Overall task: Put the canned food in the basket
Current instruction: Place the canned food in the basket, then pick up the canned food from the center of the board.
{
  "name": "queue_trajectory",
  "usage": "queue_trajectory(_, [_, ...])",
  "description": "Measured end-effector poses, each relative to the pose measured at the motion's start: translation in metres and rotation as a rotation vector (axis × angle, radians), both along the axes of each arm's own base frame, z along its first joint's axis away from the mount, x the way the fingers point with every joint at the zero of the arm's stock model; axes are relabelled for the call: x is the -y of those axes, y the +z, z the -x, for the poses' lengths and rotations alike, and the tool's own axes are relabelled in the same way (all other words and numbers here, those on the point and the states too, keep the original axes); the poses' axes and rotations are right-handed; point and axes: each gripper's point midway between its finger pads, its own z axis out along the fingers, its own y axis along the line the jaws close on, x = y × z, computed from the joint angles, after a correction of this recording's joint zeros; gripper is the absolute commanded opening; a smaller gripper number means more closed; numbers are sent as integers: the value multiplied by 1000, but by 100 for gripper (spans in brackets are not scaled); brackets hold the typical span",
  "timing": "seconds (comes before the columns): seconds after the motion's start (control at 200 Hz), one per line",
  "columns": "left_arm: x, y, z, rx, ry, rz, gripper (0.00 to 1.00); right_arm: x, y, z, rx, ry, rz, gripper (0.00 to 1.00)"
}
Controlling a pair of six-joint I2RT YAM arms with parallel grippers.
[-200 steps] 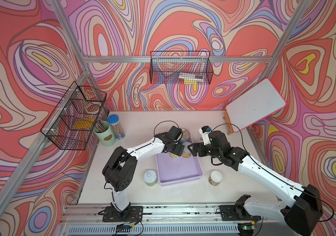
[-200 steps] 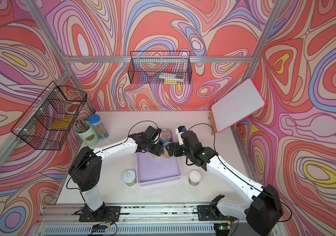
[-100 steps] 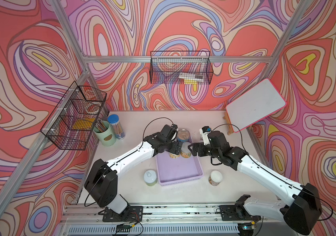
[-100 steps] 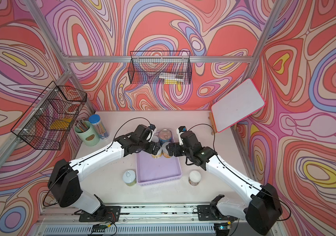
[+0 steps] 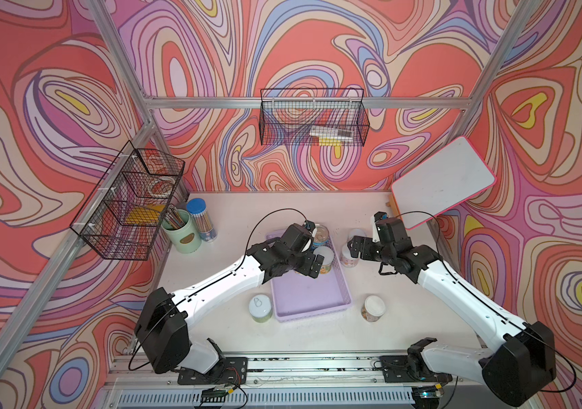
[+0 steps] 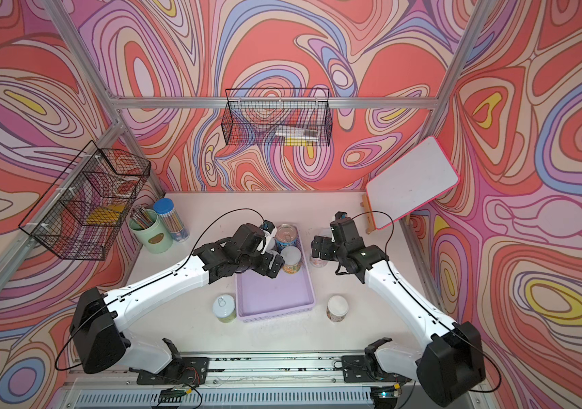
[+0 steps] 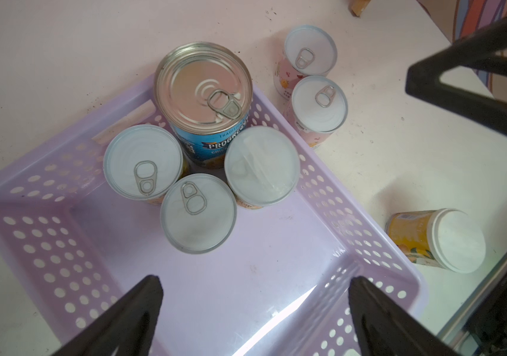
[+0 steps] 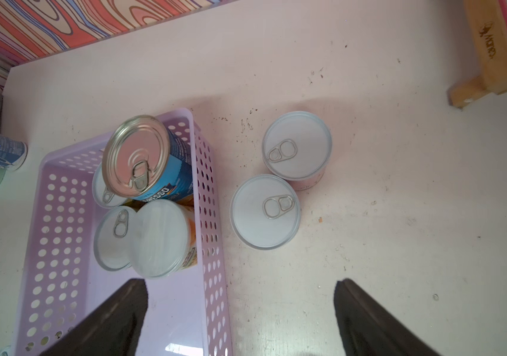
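Observation:
The lavender basket (image 5: 309,295) (image 7: 246,271) lies mid-table. In its far end stand a tall blue-label can (image 7: 203,92) (image 8: 136,155) and three small pale-lidded cans (image 7: 143,161) (image 7: 198,212) (image 7: 262,165). Two pink-label cans (image 8: 296,146) (image 8: 266,211) stand just right of the basket. One can (image 5: 260,308) stands at the basket's front left and another (image 5: 373,308) at its front right. My left gripper (image 5: 312,265) (image 7: 253,283) hangs open over the basket floor, holding nothing. My right gripper (image 5: 355,248) (image 8: 241,285) is open and empty above the basket's right wall, near the two pink cans.
A mint pencil cup (image 5: 181,232) and a blue-capped pencil tube (image 5: 201,219) stand at the back left. A whiteboard on a wooden easel (image 5: 443,182) leans at the back right. Black wire baskets hang on the left wall (image 5: 130,205) and the back wall (image 5: 312,118).
Both grippers have opened wider. The left arm's elbow has swung down and to the left. The right gripper has drawn back to the right, away from the basket.

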Motion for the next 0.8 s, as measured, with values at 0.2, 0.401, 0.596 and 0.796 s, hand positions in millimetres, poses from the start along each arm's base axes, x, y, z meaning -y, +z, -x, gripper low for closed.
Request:
queue_trajectory(0.2, [14, 3, 9, 8, -16, 21, 99, 11, -4, -19, -30, -40, 17, 97])
queue_trajectory(0.401, [26, 10, 12, 20, -20, 68, 99, 22, -13, -44, -67, -78, 27, 97])
queue_trajectory(0.596, [43, 15, 15, 38, -38, 113, 99, 27, -29, -75, -121, -104, 33, 97])
queue_trajectory(0.796, [55, 9, 11, 31, -36, 126, 99, 36, -51, -107, -177, -130, 55, 98])
